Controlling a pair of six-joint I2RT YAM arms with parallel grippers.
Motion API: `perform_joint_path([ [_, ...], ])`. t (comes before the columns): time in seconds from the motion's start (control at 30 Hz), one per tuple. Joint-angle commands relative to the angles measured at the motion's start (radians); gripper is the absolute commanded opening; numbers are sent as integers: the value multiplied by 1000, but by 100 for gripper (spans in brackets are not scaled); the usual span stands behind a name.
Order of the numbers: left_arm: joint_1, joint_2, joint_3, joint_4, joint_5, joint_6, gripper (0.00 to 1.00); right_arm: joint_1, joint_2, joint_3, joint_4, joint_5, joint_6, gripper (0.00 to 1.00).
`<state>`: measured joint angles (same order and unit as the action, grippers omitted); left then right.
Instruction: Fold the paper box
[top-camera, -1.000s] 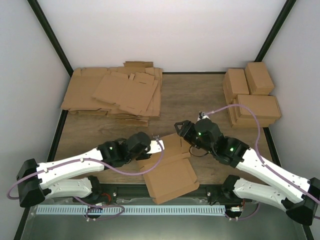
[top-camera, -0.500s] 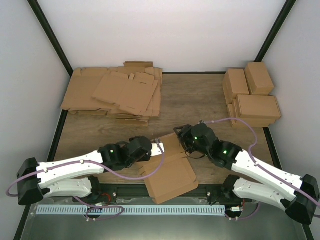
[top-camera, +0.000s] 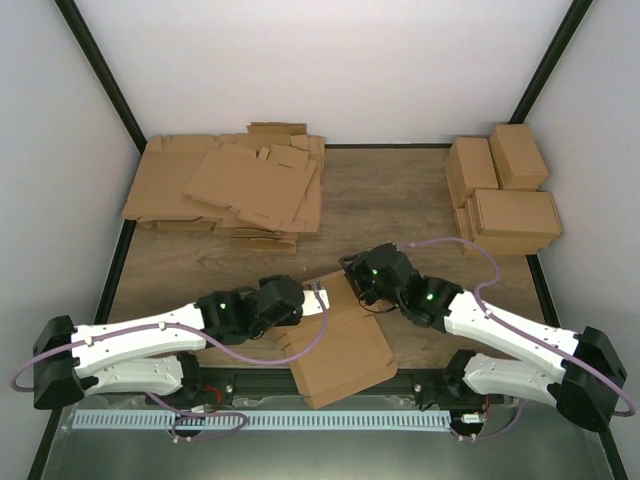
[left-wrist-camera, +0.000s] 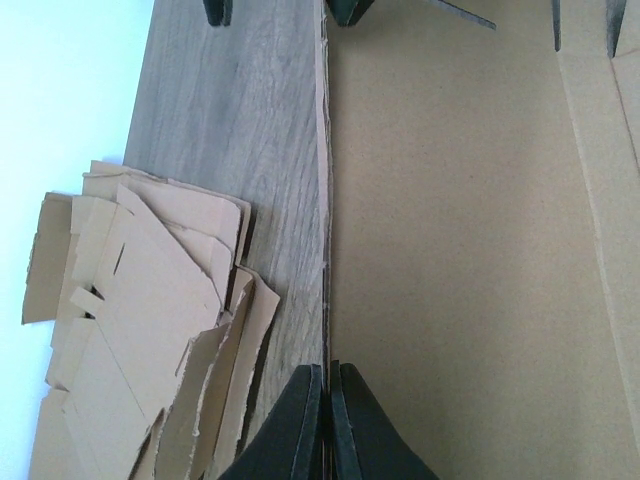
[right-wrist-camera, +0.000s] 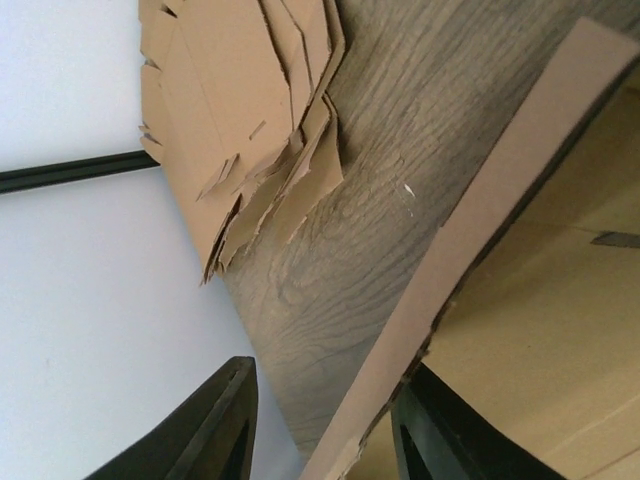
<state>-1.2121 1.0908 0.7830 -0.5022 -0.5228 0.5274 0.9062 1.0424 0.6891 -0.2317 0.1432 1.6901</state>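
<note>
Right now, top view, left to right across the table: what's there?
A heap of flat cardboard sheets → left tool → right tool → stack of folded boxes. The paper box spans both tools, so it's left unplaced.

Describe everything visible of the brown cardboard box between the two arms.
The plain brown cardboard mailer box is unprinted: a shallow tray with an attached lid panel spread flat toward the near edge of the wooden table, on which it lies askew. One thin side wall stands upright, pinched in the shut left tool. The open right tool straddles the same raised wall, with a gap showing beside one finger.
</note>
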Motion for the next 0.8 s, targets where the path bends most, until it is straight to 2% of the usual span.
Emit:
perform_joint_path([
  [0.0, -12, -16, -12, 12, -10, 2, 4, -4, 21, 7, 19, 26, 23, 36],
  [0.17, -13, -27, -15, 12, 0, 2, 5, -4, 31, 12, 8, 18, 28, 23],
  [0.37, -15, -45, -7, 12, 31, -17, 14, -4, 27, 3, 30, -5, 17, 2],
  [0.43, -15, -62, 25, -5, 106, -48, 29, -4, 28, 4, 54, -14, 1, 1],
  [0.47, -15, -71, 40, -5, 148, -68, 41, -4, 28, 4, 68, -16, -10, 1],
  [0.57, -15, -108, 79, 15, 240, -151, 64, -4, 30, 3, 121, -16, -53, 1],
  [0.63, -14, -138, 96, 33, 246, -238, 81, -4, 30, 0, 160, -17, -80, 1],
  [0.7, -10, -161, 120, 49, 163, -372, 98, -5, 35, 2, 190, -25, -97, 1],
  [0.77, 22, -154, 174, 10, 139, -480, 100, -10, 44, -5, 238, -52, -124, 1],
])
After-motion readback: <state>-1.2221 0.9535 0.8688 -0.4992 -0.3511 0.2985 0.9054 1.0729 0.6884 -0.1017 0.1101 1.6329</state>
